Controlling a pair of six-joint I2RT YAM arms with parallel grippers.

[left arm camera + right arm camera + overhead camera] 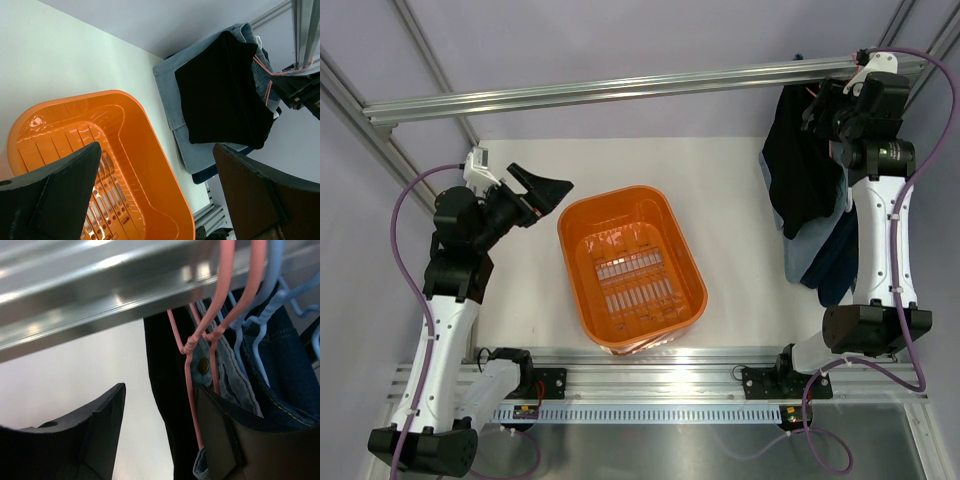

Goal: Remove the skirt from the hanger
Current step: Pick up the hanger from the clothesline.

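Observation:
The light-blue denim skirt (807, 252) hangs at the far right from the top rail, between a black garment (800, 165) and dark navy jeans (840, 262). In the right wrist view its waistband and a brass button (202, 365) show behind the pink wire hanger (189, 380). My right gripper (160, 390) is open, up at the rail. The hanger's wire and the black garment (167, 405) lie between its fingers, near the right one (220, 435). My left gripper (542, 190) is open and empty, in the air left of the basket. It faces the skirt (170, 100).
An orange plastic basket (566, 215) stands mid-table; its rim shows in the left wrist view (150, 131). The aluminium rail (620, 88) spans the back. Light-blue wire hangers (260, 330) and a second pink hook (252, 280) hang beside the skirt's hanger.

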